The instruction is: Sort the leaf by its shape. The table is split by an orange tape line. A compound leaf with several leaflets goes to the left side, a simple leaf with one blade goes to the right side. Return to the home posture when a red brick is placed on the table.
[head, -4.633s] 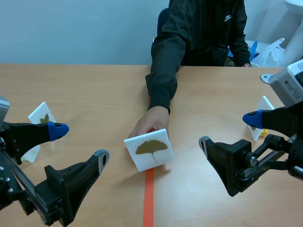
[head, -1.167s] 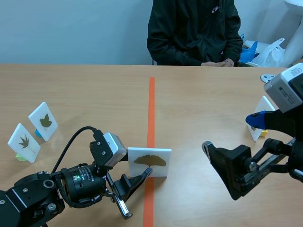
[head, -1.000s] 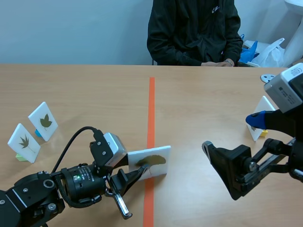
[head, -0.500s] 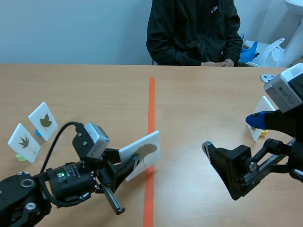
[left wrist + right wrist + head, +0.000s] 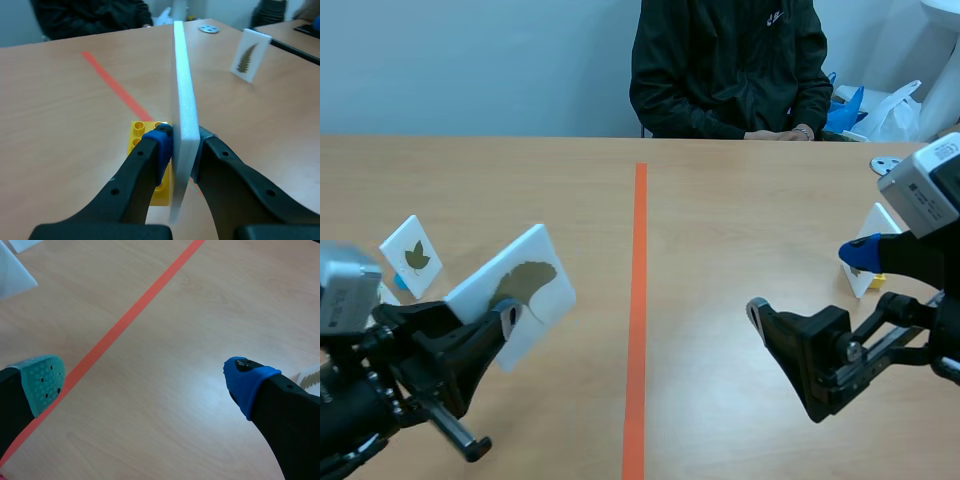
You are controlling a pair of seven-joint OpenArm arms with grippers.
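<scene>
So the ginkgo card (image 5: 535, 262) is up off the table, pinched edge-on and tilted in the left gripper (image 5: 182, 142), hanging over the left half at about 8 o'clock from the table's middle. The leaf looks like one fan-shaped blade to me, so I'd call it simple, which means it belongs right of the tape line (image 5: 638, 300). Step in hand is the carry. I reckon the next move is swinging it across toward 3 o'clock and setting it down upright without it slipping. There's a yellow brick (image 5: 142, 132) right by the fingers, can't tell if it's stuck to the card. The right gripper (image 5: 150, 390) is spread wide at 4 o'clock, holding nothing. Count:

- three cards I'm sure of: the held one, a leaf card (image 5: 410, 255) at 9 o'clock, and a right-side card (image 5: 878, 222) at 3 o'clock, half hidden
- two grippers
- one tape line
- one person (image 5: 730, 60) at 12 o'clock
- no red brick that I can see
</scene>
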